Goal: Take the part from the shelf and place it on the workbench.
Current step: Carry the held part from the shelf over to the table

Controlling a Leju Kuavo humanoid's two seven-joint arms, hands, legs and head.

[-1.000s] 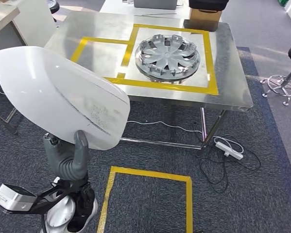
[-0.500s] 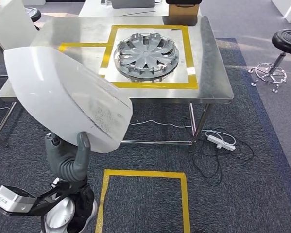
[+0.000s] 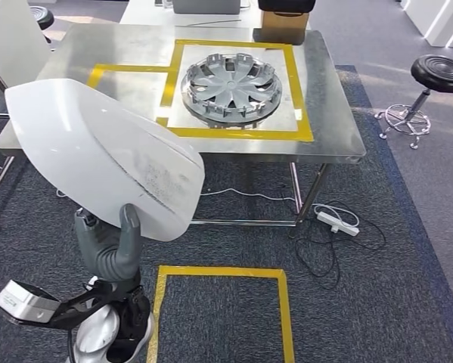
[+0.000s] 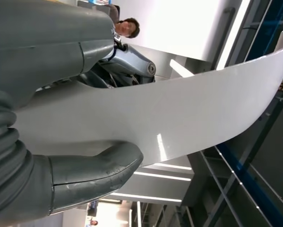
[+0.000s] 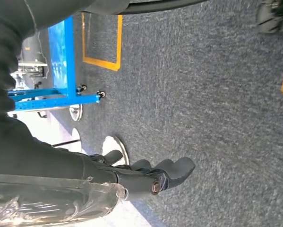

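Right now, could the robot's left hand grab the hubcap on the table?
Probably not. The left hand already grips the big white part, and the hubcap lies far across the table, well beyond it.

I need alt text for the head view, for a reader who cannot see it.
The robot's grey left hand holds a large curved white plastic panel above dark carpet. Ahead stands a steel workbench with yellow tape outlines, one around a silver hubcap.

Grey ribbed robot hand [image 3: 107,249]
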